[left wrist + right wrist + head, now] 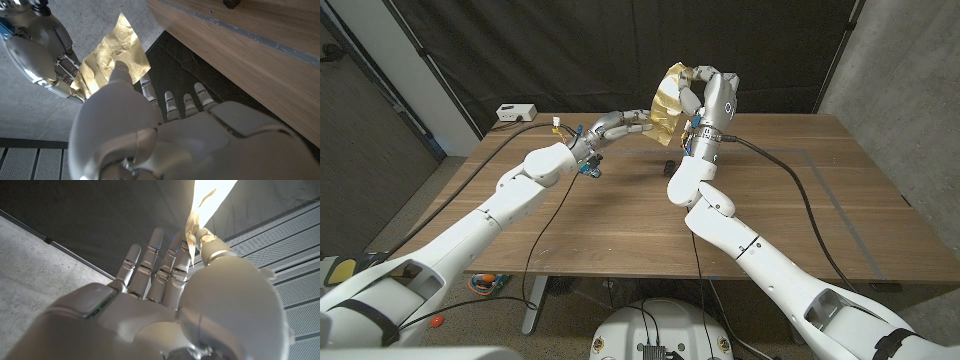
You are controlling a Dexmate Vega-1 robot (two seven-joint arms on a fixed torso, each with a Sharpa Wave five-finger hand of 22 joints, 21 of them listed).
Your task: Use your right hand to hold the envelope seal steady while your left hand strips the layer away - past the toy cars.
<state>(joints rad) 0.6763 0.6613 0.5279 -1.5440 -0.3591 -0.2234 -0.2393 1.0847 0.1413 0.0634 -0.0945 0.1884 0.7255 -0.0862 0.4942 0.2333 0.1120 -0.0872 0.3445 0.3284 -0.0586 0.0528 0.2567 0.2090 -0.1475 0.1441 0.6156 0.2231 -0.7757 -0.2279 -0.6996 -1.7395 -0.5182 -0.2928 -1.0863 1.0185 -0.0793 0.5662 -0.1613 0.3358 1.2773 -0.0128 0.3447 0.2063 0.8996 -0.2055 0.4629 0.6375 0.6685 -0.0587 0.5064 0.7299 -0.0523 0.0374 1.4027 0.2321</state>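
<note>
Fingers of the left hand (pixel 620 124) reach the lower left edge of the gold envelope (pixel 670 103) and are still outstretched, not pinching it against the thumb. The envelope hangs in the air above the far side of the table (pixel 570 230), its long axis rising toward the right hand (pixel 708 95), which grips its upper right edge. A peel would run leftward, away from the right hand. A small dark object (pixel 667 165), possibly a toy car, sits on the table below.

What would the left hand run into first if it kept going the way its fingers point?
Most likely the gold envelope: the left hand already reaches its edge, fingers pointing into it. Just behind sits the right hand holding it, though depth is hard to judge.
</note>
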